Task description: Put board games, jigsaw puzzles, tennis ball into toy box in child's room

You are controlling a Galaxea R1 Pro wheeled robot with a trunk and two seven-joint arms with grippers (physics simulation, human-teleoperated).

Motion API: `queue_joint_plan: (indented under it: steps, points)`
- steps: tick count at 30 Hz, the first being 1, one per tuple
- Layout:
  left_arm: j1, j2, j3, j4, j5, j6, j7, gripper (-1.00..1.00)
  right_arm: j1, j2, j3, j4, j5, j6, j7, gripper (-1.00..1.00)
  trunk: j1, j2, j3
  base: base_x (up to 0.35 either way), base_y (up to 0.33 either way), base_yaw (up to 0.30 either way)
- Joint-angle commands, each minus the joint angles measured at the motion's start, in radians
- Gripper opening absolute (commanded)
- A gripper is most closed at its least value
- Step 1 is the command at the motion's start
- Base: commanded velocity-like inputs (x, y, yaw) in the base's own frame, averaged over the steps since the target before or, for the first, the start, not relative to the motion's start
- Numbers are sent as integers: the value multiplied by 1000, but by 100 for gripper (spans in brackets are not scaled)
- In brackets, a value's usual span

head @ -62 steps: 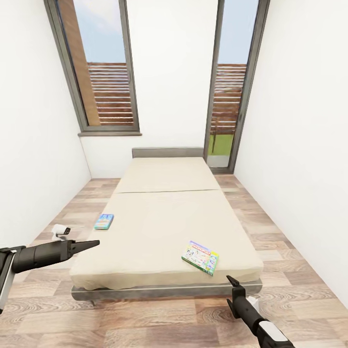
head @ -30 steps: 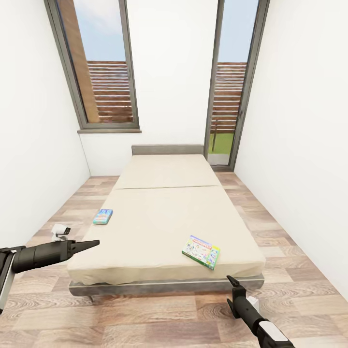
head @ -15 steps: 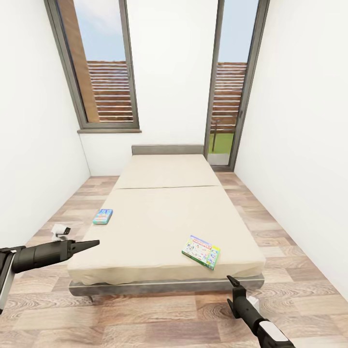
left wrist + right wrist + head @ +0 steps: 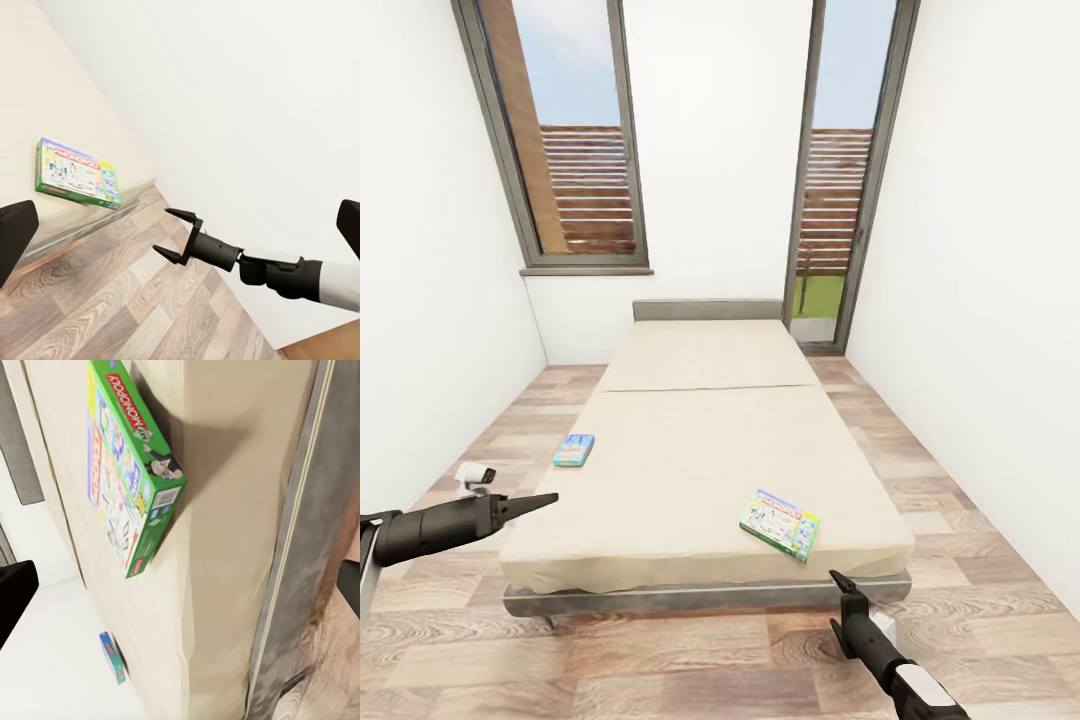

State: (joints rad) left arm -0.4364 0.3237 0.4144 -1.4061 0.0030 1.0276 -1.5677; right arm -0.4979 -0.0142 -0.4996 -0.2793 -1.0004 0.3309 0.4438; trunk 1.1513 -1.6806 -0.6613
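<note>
Two board games lie on the beige bed (image 4: 700, 440): a blue one (image 4: 573, 450) near its left edge and a green-edged one (image 4: 779, 524) at the near right corner. My left gripper (image 4: 550, 497) hovers open by the bed's near left corner, pointing across it. Low in front of the bed's foot, my right gripper (image 4: 838, 580) is open just below the green-edged game (image 4: 77, 172), its fingers spread (image 4: 160, 231). The right wrist view looks up at that game (image 4: 127, 472), with the blue one (image 4: 112, 658) far beyond. The table, toy box, jigsaw puzzles and tennis ball are out of view.
White walls close in on both sides, with strips of wood-plank floor (image 4: 950, 500) along the bed. The small white object (image 4: 472, 477) left of the bed is part of my left arm. A window and a glass door (image 4: 840, 200) fill the far wall.
The view has shifted slightly, so the bed sits a little higher in the picture. My left gripper has drawn back a bit to the left. The games have not moved.
</note>
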Motion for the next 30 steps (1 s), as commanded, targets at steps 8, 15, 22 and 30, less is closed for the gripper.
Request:
queue_joint_plan:
  steps: [8, 15, 22, 30]
  points:
    - [0, -2, 1, 0, 0, 10, -3, 100, -1, 0, -5, 0, -6, 9, 1, 100, 0, 0, -1, 110, 96, 0]
    - [1, -3, 2, -1, 0, 10, -3, 100, -1, 0, -4, 1, -5, 6, 0, 100, 0, 0, -1, 18, 13, 0]
    - [1, -3, 3, 0, 0, 11, -3, 100, -1, 0, -4, 2, -4, 3, -6, 100, 0, 0, -1, 104, 76, 0]
    - [1, -3, 3, -1, 0, 11, -3, 100, -1, 0, -4, 2, -4, 1, -8, 100, 0, 0, -1, 141, 100, 0]
